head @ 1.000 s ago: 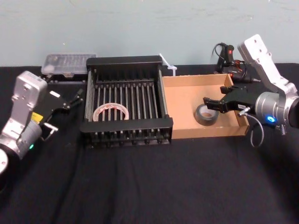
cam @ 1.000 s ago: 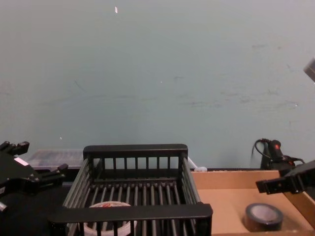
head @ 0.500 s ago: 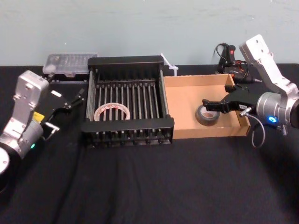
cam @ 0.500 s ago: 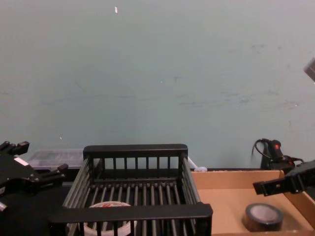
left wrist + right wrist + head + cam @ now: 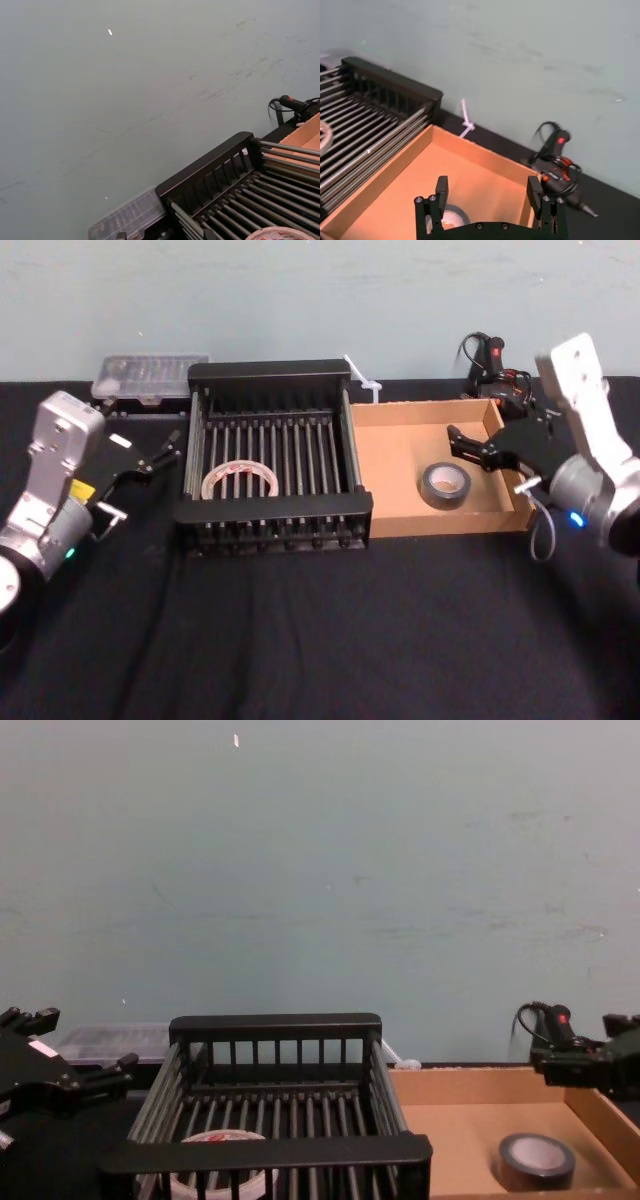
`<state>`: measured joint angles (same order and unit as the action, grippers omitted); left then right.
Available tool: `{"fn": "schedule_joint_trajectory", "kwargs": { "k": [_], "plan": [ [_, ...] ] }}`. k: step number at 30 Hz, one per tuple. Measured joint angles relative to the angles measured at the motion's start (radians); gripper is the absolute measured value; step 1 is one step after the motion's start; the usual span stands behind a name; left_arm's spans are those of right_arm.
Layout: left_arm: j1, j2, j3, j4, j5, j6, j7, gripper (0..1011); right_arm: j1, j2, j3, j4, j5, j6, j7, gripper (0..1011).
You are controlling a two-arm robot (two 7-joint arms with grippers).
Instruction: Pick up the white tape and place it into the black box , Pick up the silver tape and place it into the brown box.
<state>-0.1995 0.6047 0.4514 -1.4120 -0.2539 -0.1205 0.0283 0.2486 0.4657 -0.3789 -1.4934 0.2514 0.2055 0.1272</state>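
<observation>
Silver tape, round matte grey ring, flat in the cardboard brown box, right tool wide apart above

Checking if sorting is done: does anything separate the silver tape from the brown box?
Nothing visible: the silver tape lies flat inside the brown box, the open right gripper above it, apart. The white tape lies in the black box; the left gripper is beside that box.
</observation>
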Motion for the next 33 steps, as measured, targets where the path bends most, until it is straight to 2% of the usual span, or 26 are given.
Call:
{"fn": "schedule_joint_trajectory", "kwargs": {
  "k": [2, 3, 4, 6, 9, 16, 33],
  "plan": [
    [0.000, 0.000, 0.000, 0.000, 0.000, 0.000, 0.000, 1001, -0.020, -0.009, 0.004, 0.001, -0.017, -0.041, -0.023, 1000],
    [0.000, 0.000, 0.000, 0.000, 0.000, 0.000, 0.000, 1001, -0.020, -0.009, 0.004, 0.001, -0.017, -0.041, -0.023, 1000],
    [0.000, 0.000, 0.000, 0.000, 0.000, 0.000, 0.000, 1001, -0.044, -0.019, 0.009, 0.007, -0.038, -0.088, -0.050, 1000],
    [0.000, 0.000, 0.000, 0.000, 0.000, 0.000, 0.000, 1001, -0.066, -0.030, 0.012, 0.017, -0.058, -0.130, -0.074, 1000],
    [0.000, 0.000, 0.000, 0.000, 0.000, 0.000, 0.000, 1001, -0.081, -0.040, 0.017, 0.026, -0.073, -0.159, -0.091, 1000],
    [0.000, 0.000, 0.000, 0.000, 0.000, 0.000, 0.000, 1001, -0.100, -0.059, 0.037, 0.035, -0.084, -0.166, -0.102, 1000],
    [0.000, 0.000, 0.000, 0.000, 0.000, 0.000, 0.000, 1001, -0.098, -0.056, 0.033, 0.036, -0.085, -0.166, -0.101, 1000]
  ]
}}
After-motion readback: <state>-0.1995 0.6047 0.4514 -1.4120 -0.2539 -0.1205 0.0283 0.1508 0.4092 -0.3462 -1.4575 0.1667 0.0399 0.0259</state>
